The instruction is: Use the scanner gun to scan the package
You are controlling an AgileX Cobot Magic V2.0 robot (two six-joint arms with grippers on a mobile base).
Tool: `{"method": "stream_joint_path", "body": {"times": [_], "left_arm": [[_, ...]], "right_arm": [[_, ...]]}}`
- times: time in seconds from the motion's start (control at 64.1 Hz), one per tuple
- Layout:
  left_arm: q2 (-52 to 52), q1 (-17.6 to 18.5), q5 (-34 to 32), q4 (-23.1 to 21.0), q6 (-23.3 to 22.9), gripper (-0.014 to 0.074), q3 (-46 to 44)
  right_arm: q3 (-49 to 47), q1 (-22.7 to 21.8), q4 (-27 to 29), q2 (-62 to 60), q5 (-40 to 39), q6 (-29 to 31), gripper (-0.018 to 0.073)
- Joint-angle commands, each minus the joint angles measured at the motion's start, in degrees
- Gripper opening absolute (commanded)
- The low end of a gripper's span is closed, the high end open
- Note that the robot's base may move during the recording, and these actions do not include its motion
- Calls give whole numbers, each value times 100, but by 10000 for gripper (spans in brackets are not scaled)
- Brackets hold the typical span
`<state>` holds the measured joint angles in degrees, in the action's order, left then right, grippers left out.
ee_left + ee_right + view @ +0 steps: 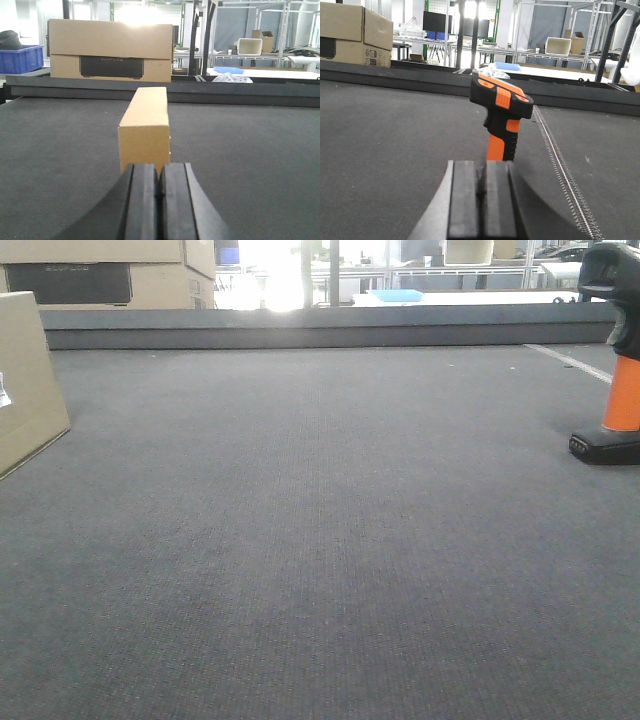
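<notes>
The package [28, 380], a tan cardboard box with a small white label on its side, stands at the left edge of the dark carpeted surface [320, 540] in the front view. The scanner gun [615, 360] stands upright on its black foot at the right edge. The wide stretch of surface between them lies open, bounded at the far edge by a low dark rail [320, 328].

In the left wrist view the left gripper [159, 192] is clenched with its pads together, holding nothing; the package sits just ahead of it, end-on. In the right wrist view the right gripper [481, 192] is likewise clenched and holding nothing, the scanner gun near in front, beside a zipper-like seam [565, 175]. A larger carton with a dark panel [111, 50] rests beyond the far rail.
</notes>
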<state>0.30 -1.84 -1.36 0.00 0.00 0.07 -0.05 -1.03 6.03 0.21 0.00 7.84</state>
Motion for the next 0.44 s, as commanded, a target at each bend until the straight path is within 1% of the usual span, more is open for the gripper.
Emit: {"method": "stream_joint_path", "body": {"times": [0.0,0.421], "left_arm": [[-30,-27,-108,0,0,-111,-7],[-30,-27,-108,0,0,-111,-7]], "right_arm": [[5,0,17,-21,-87,6,-168],[5,0,17,-21,-87,6,-168]]}}
